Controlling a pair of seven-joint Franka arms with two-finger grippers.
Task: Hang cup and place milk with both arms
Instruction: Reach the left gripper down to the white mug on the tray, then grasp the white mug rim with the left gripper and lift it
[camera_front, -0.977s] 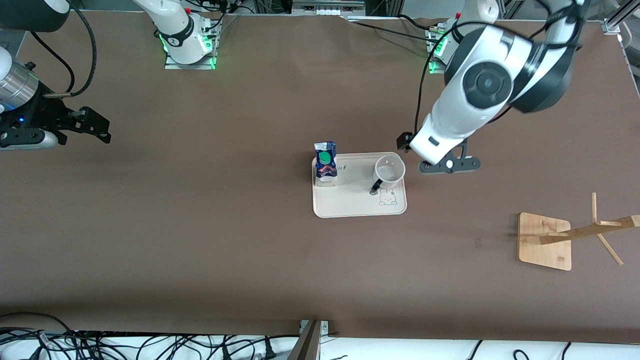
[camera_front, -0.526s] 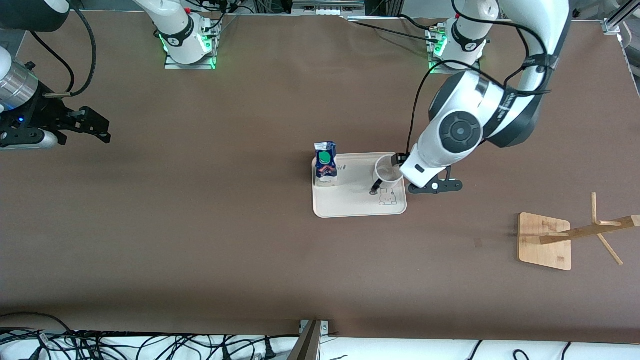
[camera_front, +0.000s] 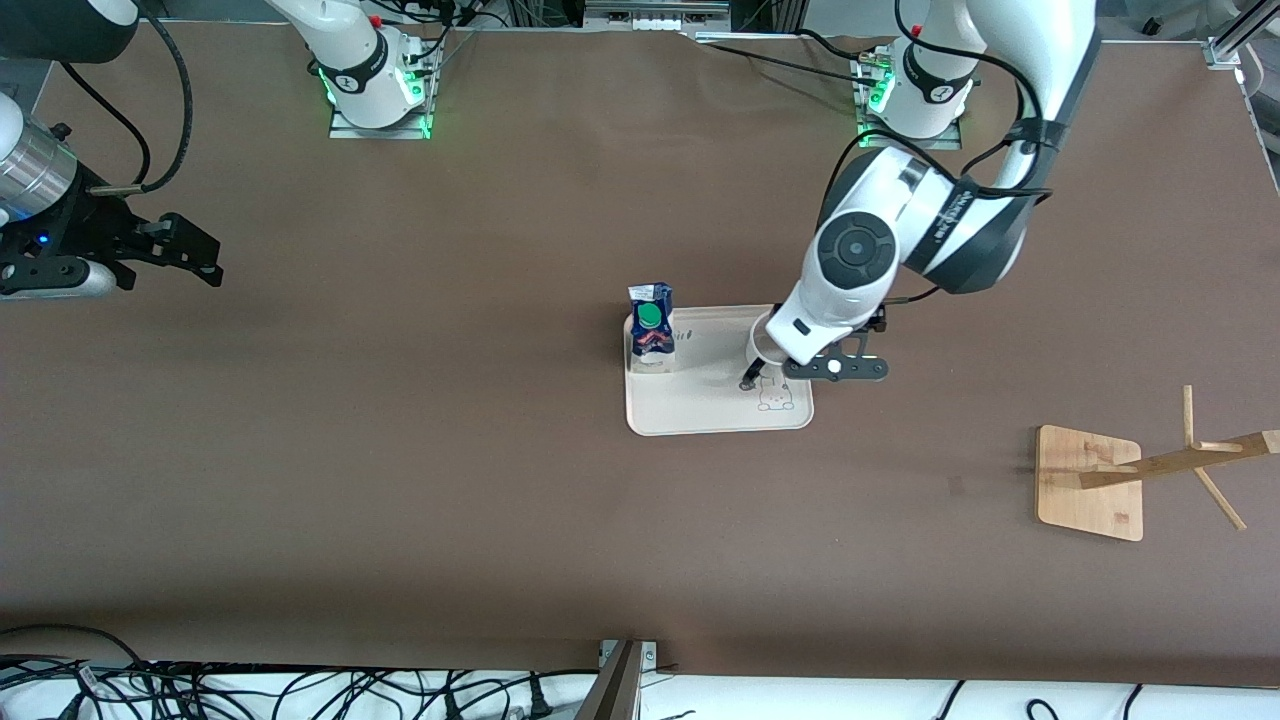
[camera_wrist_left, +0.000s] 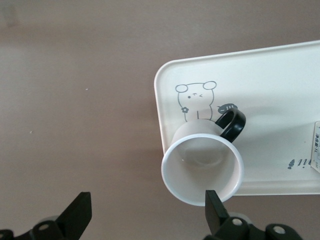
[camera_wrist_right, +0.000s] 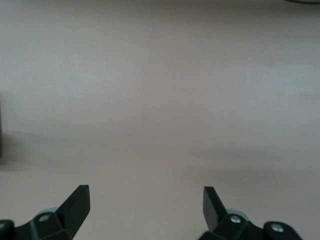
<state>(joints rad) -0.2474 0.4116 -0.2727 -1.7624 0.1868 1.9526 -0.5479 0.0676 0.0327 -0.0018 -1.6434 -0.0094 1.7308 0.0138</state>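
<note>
The white cup (camera_front: 755, 350) stands upright on the beige tray (camera_front: 700, 405), its black handle (camera_front: 748, 378) pointing toward the front camera. My left arm's wrist hides most of it. In the left wrist view the cup (camera_wrist_left: 202, 167) shows from above. My left gripper (camera_front: 822, 366) (camera_wrist_left: 147, 212) is open over the tray's edge beside the cup, one finger (camera_wrist_left: 215, 210) at the cup's rim. The milk (camera_front: 651, 330) stands on the tray's end toward the right arm. My right gripper (camera_front: 185, 255) (camera_wrist_right: 145, 205) is open and empty, waiting over bare table.
A wooden cup rack with a square base (camera_front: 1090, 482) and a pegged pole (camera_front: 1180, 460) stands toward the left arm's end, nearer the front camera than the tray. A bear drawing (camera_front: 775, 397) marks the tray. Cables lie along the table's front edge.
My left arm has swung in and come down from the left arm's end, so its wrist now covers the cup. The right arm, cup and milk have not moved.
</note>
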